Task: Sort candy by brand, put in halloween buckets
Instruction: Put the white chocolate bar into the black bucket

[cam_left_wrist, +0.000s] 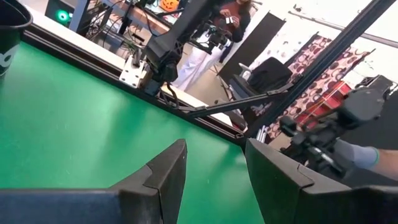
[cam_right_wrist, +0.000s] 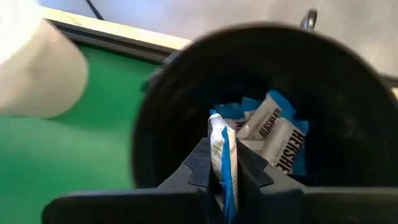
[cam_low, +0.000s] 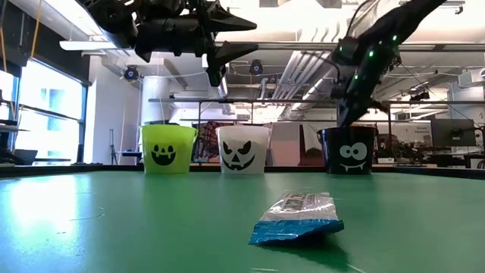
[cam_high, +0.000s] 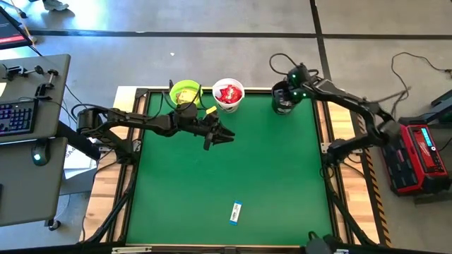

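The right gripper pinches a blue-and-white bar on edge over the black bucket at the mat's one o'clock; the bar looks light, thin and crinkly, likely slippery. The left gripper, jaws apart and empty, hovers near eleven o'clock. One more bar lies flat near six o'clock, probably best pinched across its narrow width at mid-length.

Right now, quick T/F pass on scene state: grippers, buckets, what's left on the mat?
1. The right gripper pinches a blue-and-white bar over the black bucket. True.
2. The left gripper holds a red packet. False: its fingers are open and empty.
3. One blue-and-white bar on the mat lies loose. True.
4. The white bucket holds yellow packets. False: it holds red packets.
5. The lime green bucket stands between the other two. False: the white one does.
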{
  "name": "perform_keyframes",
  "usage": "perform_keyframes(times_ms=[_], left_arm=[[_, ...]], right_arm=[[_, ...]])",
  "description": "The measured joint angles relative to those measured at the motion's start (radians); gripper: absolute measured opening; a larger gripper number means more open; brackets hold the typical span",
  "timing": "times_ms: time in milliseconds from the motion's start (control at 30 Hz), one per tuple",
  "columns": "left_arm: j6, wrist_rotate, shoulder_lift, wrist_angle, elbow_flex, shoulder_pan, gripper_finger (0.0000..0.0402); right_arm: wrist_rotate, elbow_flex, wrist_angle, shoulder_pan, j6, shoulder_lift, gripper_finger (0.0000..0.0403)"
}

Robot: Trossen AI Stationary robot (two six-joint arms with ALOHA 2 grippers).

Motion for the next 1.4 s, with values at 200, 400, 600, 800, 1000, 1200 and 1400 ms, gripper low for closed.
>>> perform_keyframes(times_ms=[200, 400, 600, 800, 1000, 1200, 1400], left_arm=[[0.001, 0.000, 0.000, 0.000, 0.000, 0.000, 0.0158], [0.026, 0.000, 0.000, -0.025, 0.000, 0.000, 0.0158], [0.101, 0.000, 0.000, -0.132, 0.001, -0.022, 0.0158], [0.164, -0.004, 0.000, -0.193, 0.001, -0.075, 0.0158], [0.194, -0.042, 0.000, -0.233, 0.002, -0.144, 0.0158], [0.238, -0.083, 0.000, -0.272, 0.002, -0.211, 0.0158], [0.248, -0.121, 0.000, -0.328, 0.023, -0.266, 0.0158]], right_arm=[[-0.019, 0.000, 0.026, -0.038, 0.041, 0.074, 0.0030], [-0.013, 0.000, 0.027, -0.067, 0.041, 0.088, 0.0098], [-0.016, 0.085, -0.074, -0.077, -0.029, 0.087, 0.0156], [0.017, 0.183, -0.194, -0.041, -0.075, 0.073, 0.0167], [0.031, 0.109, -0.223, 0.031, -0.047, -0.039, 0.0089], [0.053, 0.002, -0.229, 0.186, 0.086, -0.232, 0.0014], [0.166, -0.083, -0.235, 0.438, 0.283, -0.402, 0.0002]])
